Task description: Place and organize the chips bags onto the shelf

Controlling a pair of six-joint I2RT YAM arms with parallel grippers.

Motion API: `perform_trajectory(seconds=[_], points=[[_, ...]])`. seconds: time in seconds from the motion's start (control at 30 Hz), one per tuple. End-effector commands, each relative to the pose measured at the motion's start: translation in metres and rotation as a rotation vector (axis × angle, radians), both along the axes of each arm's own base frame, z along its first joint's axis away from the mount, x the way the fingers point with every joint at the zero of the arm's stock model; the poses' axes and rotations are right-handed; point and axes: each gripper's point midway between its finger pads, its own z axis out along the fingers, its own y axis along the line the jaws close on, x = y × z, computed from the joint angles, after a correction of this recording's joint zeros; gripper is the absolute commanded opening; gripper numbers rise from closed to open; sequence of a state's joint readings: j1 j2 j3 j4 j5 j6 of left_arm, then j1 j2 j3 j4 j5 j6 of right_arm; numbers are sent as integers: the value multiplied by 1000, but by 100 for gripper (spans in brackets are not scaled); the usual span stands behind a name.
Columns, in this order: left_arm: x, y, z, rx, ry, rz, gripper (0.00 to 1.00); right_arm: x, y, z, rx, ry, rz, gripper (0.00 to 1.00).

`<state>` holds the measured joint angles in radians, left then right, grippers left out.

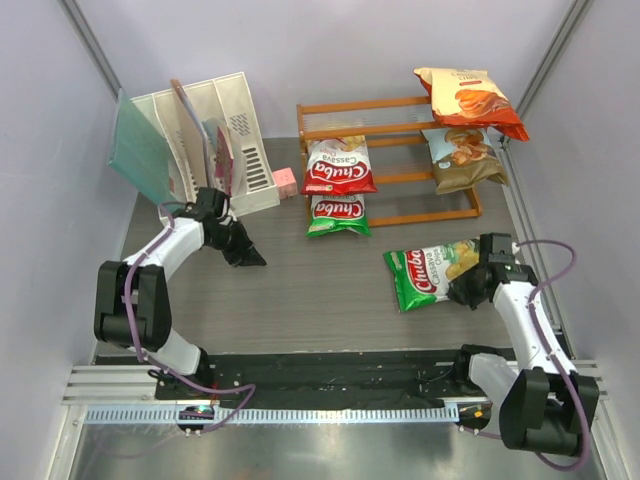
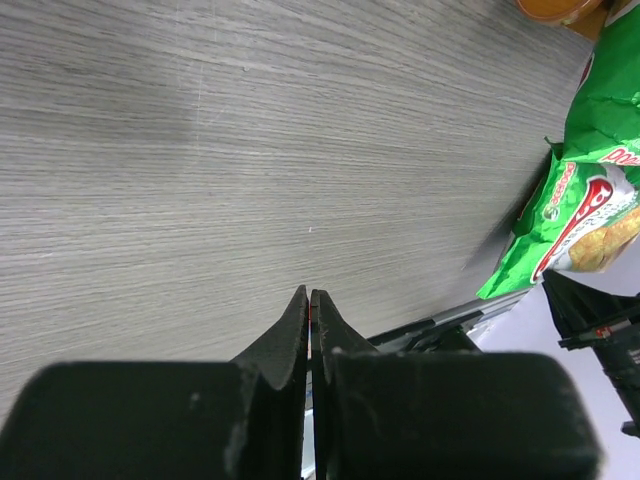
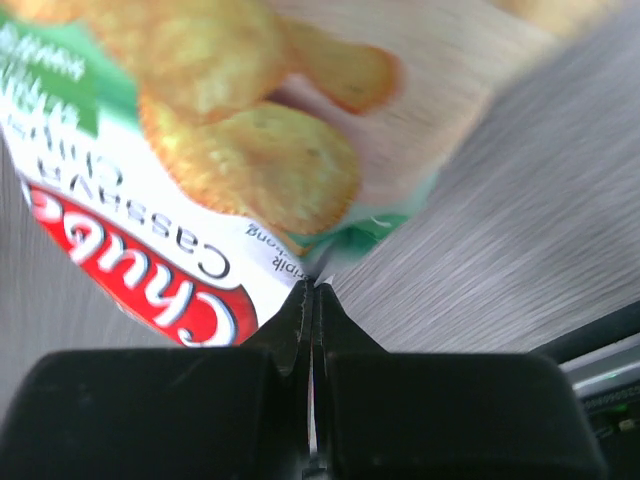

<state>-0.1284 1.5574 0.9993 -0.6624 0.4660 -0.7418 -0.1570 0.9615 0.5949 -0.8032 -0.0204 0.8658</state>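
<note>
I see the orange-brown slatted wooden shelf far centre-right, carrying a cream and orange-red glossy bag top right, a light-blue and brown bag beneath, a red Chuba bag and a small green Chuba bag at left, while a larger green Chuba bag is held up by my right gripper near right.

A grey wood-grain worktop is closed in by plain pale lilac walls at the back and sides, with grey metal posts in the far corners. A black mat and a ribbed pale rail line the near edge. The light is soft and even.
</note>
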Motion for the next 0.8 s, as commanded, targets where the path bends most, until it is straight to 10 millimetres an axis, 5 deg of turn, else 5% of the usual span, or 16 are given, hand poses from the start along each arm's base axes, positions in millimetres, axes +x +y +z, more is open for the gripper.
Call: perform_trajectory(seconds=[0.0, 0.13, 0.43, 0.6, 0.7, 0.77], points=[[12, -3, 9, -20, -57, -28, 0, 10, 32, 20, 14, -10, 166, 1], [19, -3, 5, -13, -61, -40, 1, 5, 67, 27, 16, 13, 350, 1], [38, -3, 8, 1, -73, -41, 21, -11, 102, 50, 57, -10, 566, 1], [41, -8, 10, -26, -91, -52, 28, -23, 144, 68, 129, -99, 764, 1], [32, -24, 14, -65, -106, -127, 40, -36, 161, 63, 133, -87, 852, 1], [20, -40, 14, -68, -109, -189, 57, -40, 171, 58, 153, -92, 879, 1]])
